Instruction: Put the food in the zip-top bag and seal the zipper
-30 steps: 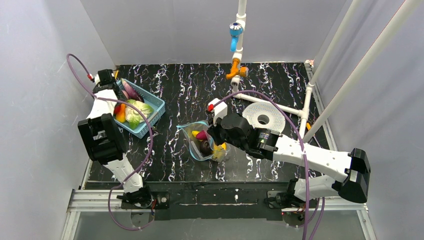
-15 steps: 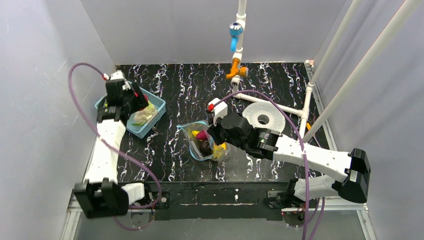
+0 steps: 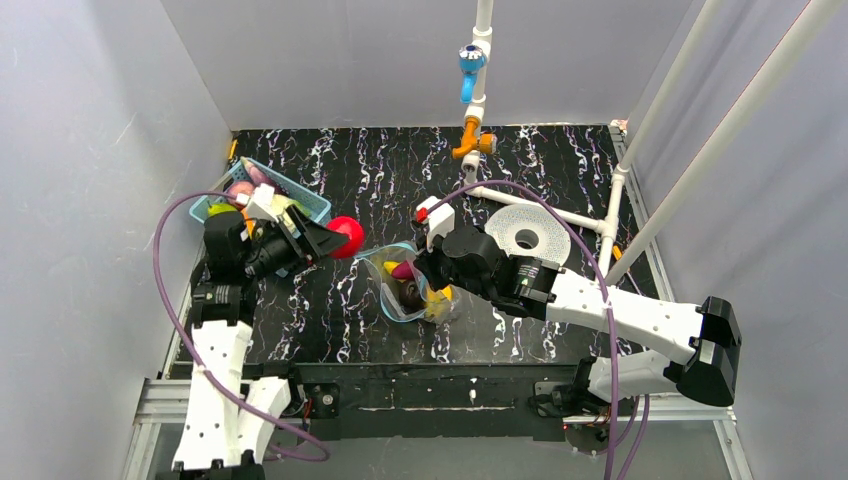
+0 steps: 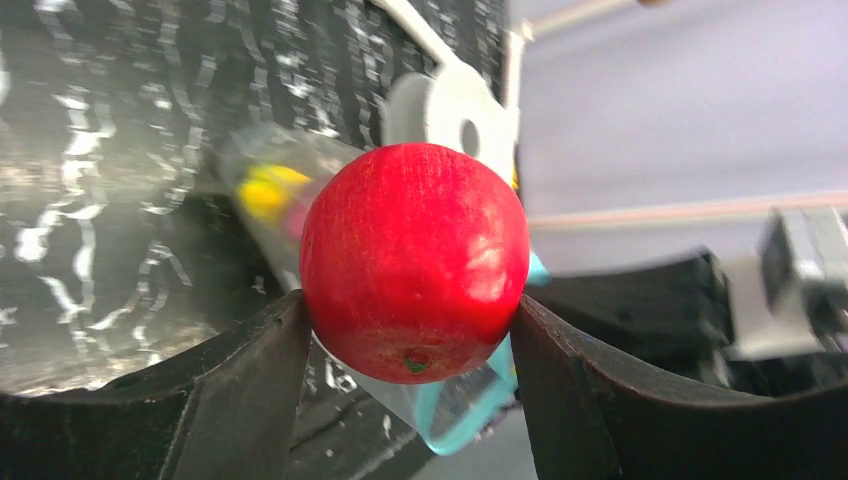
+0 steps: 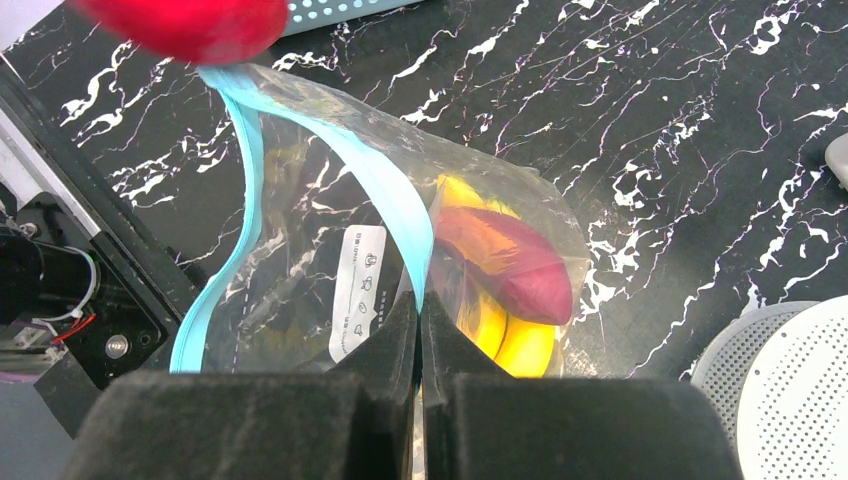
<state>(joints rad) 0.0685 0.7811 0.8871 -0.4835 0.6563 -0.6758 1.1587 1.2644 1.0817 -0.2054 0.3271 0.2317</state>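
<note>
The left gripper clasps a glossy red apple between its fingers. The right gripper is clenched on the teal zipper of the clear, crinkly bag. The bag lies open-mouthed on the black marbled table, just beside the apple. Inside are a banana and a purple piece.

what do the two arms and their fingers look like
The left arm and the right arm are both built from smooth white links joined by bulky black joint housings. A thin purple cable loops along each one. The left fingers and right fingers are matte black and chunky, broad at the base.
</note>
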